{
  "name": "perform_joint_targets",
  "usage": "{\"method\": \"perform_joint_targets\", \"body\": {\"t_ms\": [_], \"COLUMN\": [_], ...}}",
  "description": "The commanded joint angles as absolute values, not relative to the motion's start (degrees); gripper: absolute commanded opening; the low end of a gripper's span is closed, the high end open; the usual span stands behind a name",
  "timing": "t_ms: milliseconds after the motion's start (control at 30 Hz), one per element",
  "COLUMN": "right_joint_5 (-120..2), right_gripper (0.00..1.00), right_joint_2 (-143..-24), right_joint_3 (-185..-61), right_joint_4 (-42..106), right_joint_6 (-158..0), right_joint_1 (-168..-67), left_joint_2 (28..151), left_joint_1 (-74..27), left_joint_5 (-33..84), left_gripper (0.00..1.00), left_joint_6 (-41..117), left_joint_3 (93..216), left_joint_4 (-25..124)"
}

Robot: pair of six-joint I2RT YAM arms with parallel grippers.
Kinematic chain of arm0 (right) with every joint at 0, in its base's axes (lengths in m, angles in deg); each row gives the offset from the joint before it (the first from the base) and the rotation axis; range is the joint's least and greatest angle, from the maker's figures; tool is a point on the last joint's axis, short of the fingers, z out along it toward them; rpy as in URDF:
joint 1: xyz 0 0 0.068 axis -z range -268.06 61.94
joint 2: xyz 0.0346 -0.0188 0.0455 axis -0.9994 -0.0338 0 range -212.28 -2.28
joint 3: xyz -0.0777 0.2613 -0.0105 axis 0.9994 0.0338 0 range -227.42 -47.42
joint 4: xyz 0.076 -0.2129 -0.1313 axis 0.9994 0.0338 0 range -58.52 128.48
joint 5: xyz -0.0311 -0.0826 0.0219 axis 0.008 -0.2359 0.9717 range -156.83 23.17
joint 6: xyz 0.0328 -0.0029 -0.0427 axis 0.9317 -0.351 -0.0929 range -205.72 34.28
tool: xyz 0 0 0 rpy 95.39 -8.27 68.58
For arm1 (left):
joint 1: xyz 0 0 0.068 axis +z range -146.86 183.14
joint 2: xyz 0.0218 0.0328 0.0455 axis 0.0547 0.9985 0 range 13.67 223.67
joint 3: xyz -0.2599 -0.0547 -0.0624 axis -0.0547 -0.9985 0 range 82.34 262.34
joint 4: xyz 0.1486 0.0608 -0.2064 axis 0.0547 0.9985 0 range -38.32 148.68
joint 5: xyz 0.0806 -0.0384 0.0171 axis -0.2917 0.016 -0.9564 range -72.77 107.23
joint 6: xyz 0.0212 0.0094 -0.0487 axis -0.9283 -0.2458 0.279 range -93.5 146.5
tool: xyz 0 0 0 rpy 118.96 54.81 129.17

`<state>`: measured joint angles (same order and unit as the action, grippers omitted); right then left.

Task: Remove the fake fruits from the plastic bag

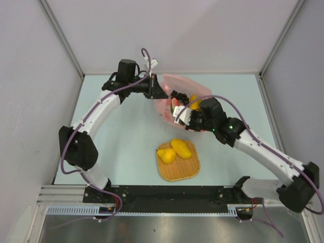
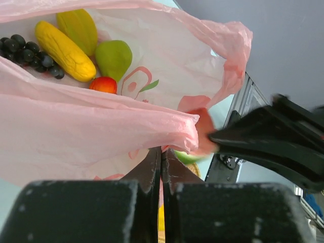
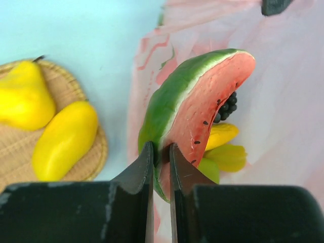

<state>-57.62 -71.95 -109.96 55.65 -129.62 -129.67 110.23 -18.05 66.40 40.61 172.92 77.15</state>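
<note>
At the bag mouth; clock read on the top view, 12 = far wall.

Grip: my right gripper (image 1: 178, 115) is clamped on the lower end of the watermelon slice (image 3: 202, 101). The slice is tilted, rind at 9 o'clock, red face at 3, over the pink film. My left gripper (image 2: 161, 167) is pinched tight on a fold of the plastic bag (image 1: 185, 88), with film passing between the fingers and the lip held raised.

Edges: the bag lies at about 1 o'clock from the centre of the table (image 1: 121, 136), its far side near the table's back edge. In the left wrist view the raised lip crosses the frame, and the slice's red tip shows just past its right end.

Open room: bare table from 6 to 9 o'clock of the bag. The woven tray (image 1: 190, 169) sits at 6 o'clock, apart from the bag, with bare surface between.

On the tray: yellow stemmed fruit (image 3: 23, 96) and mango (image 3: 65, 139), side by side.

In the bag: grape bunch (image 2: 28, 53) against the banana (image 2: 63, 50), a yellow-green fruit (image 2: 78, 30), green pear (image 2: 114, 58) and red-orange fruit (image 2: 104, 84).

In the way: grapes and yellow fruit sit directly behind the slice. The left gripper stands at 9 o'clock of the bag, near my right one.
</note>
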Motion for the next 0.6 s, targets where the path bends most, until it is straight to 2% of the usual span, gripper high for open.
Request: {"method": "perform_joint_targets", "body": {"t_ms": [0, 133, 333, 567], "right_joint_5": [-59.44, -64.01, -71.48, -73.51], "right_gripper": [0.00, 0.00, 0.00, 0.00], "right_joint_2": [-62.33, -52.31, -51.50, -51.41], "right_joint_3": [-101.51, -91.03, -77.16, -70.98], "right_joint_4": [60.66, 61.37, 50.93, 44.40], "right_joint_6": [-135.53, -139.06, -144.94, -144.26], "right_joint_1": [-137.77, -148.32, -152.47, -160.47], "left_joint_2": [110.35, 109.83, 107.54, 103.50], "left_joint_1": [-17.78, -17.78, -17.78, -17.78], "left_joint_5": [65.93, 65.57, 64.78, 62.76], "left_gripper": [0.00, 0.00, 0.01, 0.00], "left_joint_6": [40.65, 40.65, 39.60, 36.96], "left_joint_3": [174.80, 173.31, 171.37, 167.68], "left_joint_4": [76.20, 75.32, 75.84, 76.20]}}
